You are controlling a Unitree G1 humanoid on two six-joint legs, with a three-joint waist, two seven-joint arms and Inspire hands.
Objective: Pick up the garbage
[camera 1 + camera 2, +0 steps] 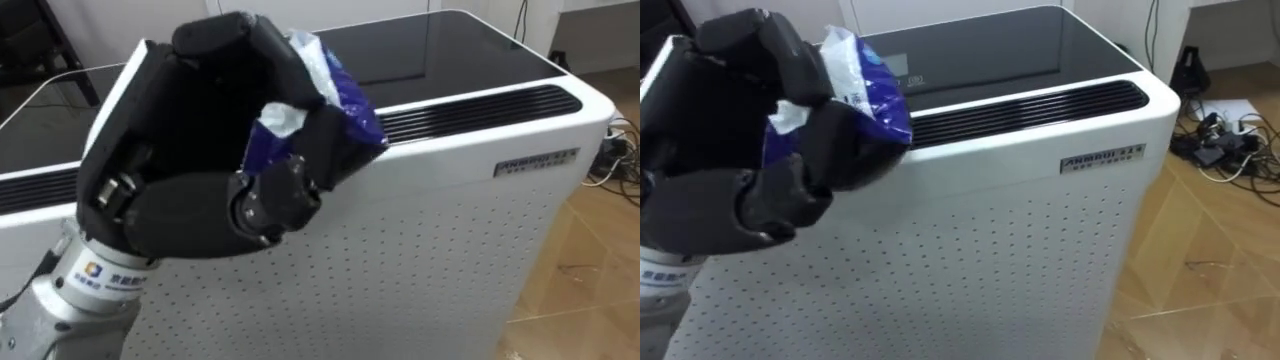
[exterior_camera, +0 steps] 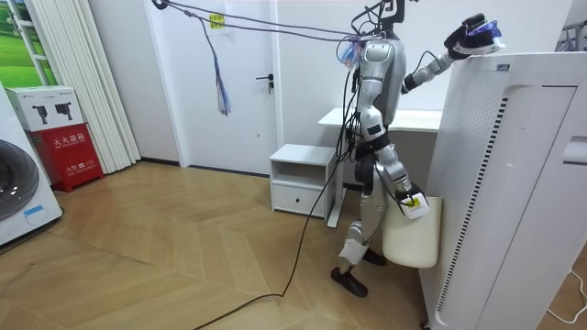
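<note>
My left hand [image 1: 200,190] is raised in front of my head, its dark fingers curled round a crumpled blue and white wrapper [image 1: 340,100]. The wrapper sticks out of the fist toward the right, over the top front edge of a tall white appliance [image 1: 450,200]. In the room view I stand close beside that appliance [image 2: 514,183], left hand [image 2: 459,38] lifted above its top with the wrapper [image 2: 484,32]. My right hand [image 2: 410,200] hangs low at my side and holds a cream bin [image 2: 408,234] by its rim, off the floor.
The appliance has a glossy black top and a slotted vent [image 1: 1040,105]. Cables lie on the wooden floor to its right [image 1: 1220,135]. Behind me stand a white desk [image 2: 422,119] and a small white cabinet [image 2: 301,179]; a washing machine [image 2: 23,183] is far off.
</note>
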